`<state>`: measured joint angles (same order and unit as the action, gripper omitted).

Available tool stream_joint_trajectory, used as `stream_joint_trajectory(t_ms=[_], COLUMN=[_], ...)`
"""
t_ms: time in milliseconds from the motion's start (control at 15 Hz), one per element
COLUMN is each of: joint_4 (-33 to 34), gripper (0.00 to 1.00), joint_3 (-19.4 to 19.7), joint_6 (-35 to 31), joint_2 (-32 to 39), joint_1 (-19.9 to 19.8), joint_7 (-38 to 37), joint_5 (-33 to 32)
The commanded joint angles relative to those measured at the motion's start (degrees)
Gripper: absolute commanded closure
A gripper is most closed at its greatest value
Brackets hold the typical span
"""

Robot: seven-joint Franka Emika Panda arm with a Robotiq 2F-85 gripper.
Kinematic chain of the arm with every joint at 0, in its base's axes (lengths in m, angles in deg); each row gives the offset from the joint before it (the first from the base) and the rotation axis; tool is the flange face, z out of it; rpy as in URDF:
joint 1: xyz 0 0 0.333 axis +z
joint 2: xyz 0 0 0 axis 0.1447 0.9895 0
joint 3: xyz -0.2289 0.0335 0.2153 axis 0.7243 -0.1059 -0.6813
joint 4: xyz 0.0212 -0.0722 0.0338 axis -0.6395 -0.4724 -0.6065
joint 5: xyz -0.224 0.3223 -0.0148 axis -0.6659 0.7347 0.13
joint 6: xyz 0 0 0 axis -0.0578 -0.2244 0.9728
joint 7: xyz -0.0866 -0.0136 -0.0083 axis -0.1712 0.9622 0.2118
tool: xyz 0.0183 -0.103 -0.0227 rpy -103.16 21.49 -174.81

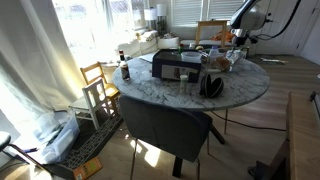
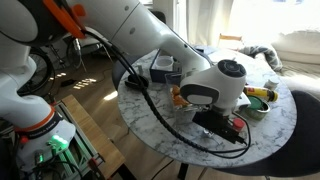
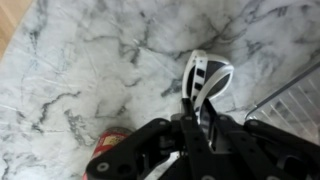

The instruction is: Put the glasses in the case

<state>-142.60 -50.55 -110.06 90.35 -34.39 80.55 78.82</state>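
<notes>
Tool (image 3: 200,125) above marble worktop (image 3: 90,60), at white glasses (image 3: 203,70); pinching or spread, cannot tell. Writing on red can (image 3: 108,152) too blurred.

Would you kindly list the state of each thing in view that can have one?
Gripper: low over the table, open or shut unclear.
Glasses: right at the gripper, held or resting unclear.
Dark object, perhaps the case: near the table edge, apparently open.
Chair: upright, at the table.

Bright window daylight, blown-out glare, blurry wrist view
</notes>
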Motion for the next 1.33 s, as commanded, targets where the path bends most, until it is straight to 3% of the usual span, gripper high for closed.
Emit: stream_joint_trajectory(t_ms=[0, 400, 733, 1000, 1267], joint_4=[-1.42, -5.86, -11.47, -15.77, -21.29], gripper=[0.97, 0.97, 0.97, 0.97, 0.97], joint_3=[-0.5, -0.92, -2.33, -6.21, -7.32], joint_6=[1.4, 3.36, -2.14, -4.94, -1.08], joint_2=[-2.31, -10.23, -19.22, -26.44, -33.8], joint_1=[-0.75, -1.91, -3.39, -5.29, -3.37], joint_7=[-0.92, 2.94, 10.03, 23.57, 38.62], joint_5=[-1.93, -3.15, 0.63, 10.01, 20.96])
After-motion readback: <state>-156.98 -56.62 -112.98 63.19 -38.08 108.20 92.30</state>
